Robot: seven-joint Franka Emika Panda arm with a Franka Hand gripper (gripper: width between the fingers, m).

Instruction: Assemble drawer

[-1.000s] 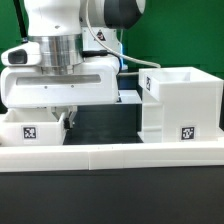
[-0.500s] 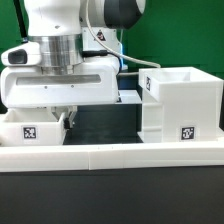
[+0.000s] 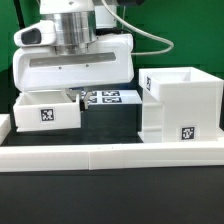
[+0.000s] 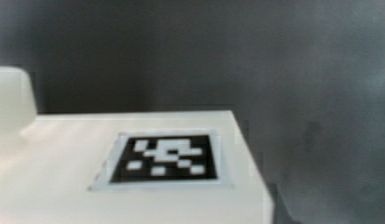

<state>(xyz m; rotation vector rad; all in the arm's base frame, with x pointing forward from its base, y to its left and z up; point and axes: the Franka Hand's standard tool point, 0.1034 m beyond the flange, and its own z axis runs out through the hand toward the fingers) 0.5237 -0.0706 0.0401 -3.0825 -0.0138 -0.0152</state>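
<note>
The tall white housing (image 3: 180, 100) stands at the exterior view's right, open at the top, with a tag on its front. A smaller white tray (image 3: 45, 112) with a square tag hangs a little above the table at the exterior view's left. My gripper (image 3: 72, 98) comes down at the tray's right edge and is shut on it. In the wrist view the tray's flat white face (image 4: 82, 195) with its tag fills the near part, with a rounded white part beside it. My fingers do not show there. A second tray is not in view.
A low white border wall (image 3: 110, 153) runs along the front. The marker board (image 3: 108, 98) lies behind, between tray and housing. The dark table (image 3: 110, 122) shows between them. A green backdrop is behind.
My gripper has risen and shifted toward the exterior view's right. The tray has come up off the table with it. The marker board now shows behind.
</note>
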